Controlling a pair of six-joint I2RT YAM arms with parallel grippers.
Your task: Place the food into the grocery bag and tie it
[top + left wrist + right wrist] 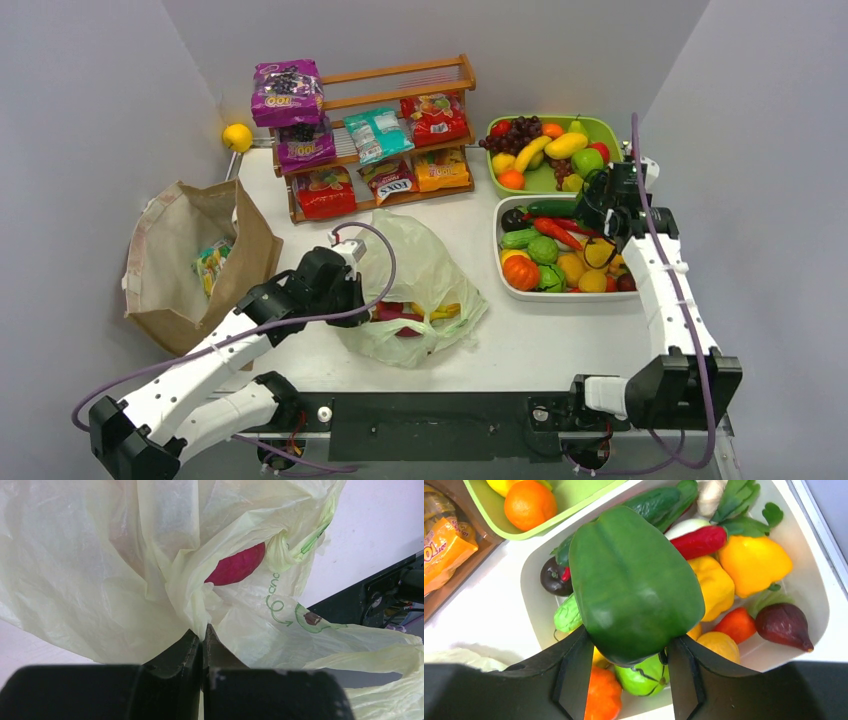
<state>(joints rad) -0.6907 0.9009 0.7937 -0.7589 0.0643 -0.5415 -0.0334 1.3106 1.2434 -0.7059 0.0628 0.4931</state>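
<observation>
Left gripper (202, 632) pinches shut on the thin pale-green plastic grocery bag (430, 265) lying between the arms, likely steadying its mouth; right gripper (629, 647) clamps a glossy green toy pepper (634, 580) over the white tray (816, 580), seemingly ready for bagging.

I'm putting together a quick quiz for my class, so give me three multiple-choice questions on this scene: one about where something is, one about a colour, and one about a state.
1. Where does the brown paper bag lie relative to the grocery bag?
A) to its left
B) to its right
C) inside it

2. What colour is the pepper between the right jaws?
A) red
B) green
C) yellow

3. How do the left jaws stand?
A) wide open
B) shut on the grocery bag's plastic
C) half open and empty

Answers:
1 A, the top view shows it on the left side.
2 B, the right wrist view shows it plainly green.
3 B, the left wrist view shows them closed, pinching a fold of plastic.
</observation>
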